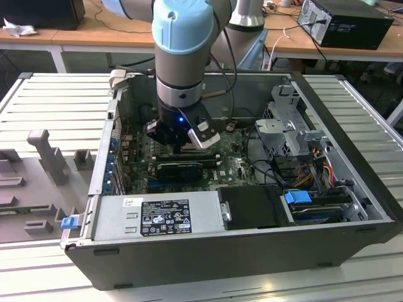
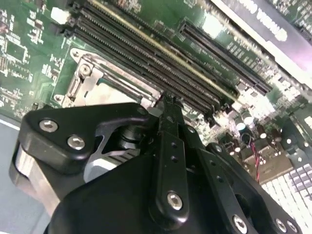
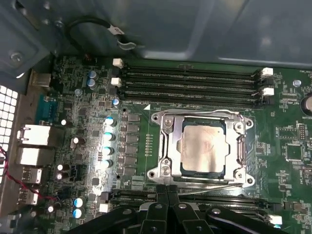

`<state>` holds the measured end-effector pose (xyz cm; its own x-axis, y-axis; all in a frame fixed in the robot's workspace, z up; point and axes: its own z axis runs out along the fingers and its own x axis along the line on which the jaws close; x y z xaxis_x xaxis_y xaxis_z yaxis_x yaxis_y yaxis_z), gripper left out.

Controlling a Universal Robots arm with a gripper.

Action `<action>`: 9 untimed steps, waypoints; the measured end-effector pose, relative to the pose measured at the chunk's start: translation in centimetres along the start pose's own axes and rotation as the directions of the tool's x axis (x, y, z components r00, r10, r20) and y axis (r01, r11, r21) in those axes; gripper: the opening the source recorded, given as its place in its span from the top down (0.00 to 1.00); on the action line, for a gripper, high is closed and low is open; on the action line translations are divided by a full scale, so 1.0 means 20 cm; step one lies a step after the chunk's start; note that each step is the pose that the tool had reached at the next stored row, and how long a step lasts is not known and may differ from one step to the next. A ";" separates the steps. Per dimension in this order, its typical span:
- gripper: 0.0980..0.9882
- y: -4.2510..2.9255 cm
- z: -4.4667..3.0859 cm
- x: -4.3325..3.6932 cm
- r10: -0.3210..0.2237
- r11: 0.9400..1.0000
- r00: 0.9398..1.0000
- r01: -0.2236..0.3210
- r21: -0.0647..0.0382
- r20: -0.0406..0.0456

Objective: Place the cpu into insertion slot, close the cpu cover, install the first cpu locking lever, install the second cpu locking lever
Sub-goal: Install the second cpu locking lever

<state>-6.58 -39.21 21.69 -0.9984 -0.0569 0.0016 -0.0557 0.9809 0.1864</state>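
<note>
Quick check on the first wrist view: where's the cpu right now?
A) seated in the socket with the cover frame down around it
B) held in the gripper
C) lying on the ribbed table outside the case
A: in the first wrist view the cpu sits in the insertion slot, with the cpu cover framing it.

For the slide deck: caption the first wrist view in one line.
Gripper, fingers together, at the edge of the insertion slot; the cpu sits inside under the closed cpu cover.
</note>
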 end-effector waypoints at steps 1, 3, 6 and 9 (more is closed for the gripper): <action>0.99 -0.013 0.014 0.003 0.000 1.000 1.000 0.000 -0.007 0.000; 0.99 -0.024 0.024 0.007 0.000 1.000 1.000 0.000 -0.013 0.001; 0.99 -0.042 0.052 0.024 0.000 0.999 1.000 0.001 -0.044 0.002; 0.99 -0.048 0.070 0.026 -0.001 0.998 1.000 0.001 -0.059 0.003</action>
<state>-7.06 -39.93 20.15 -0.9984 -0.0569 -0.0017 -0.0556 0.9681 0.2444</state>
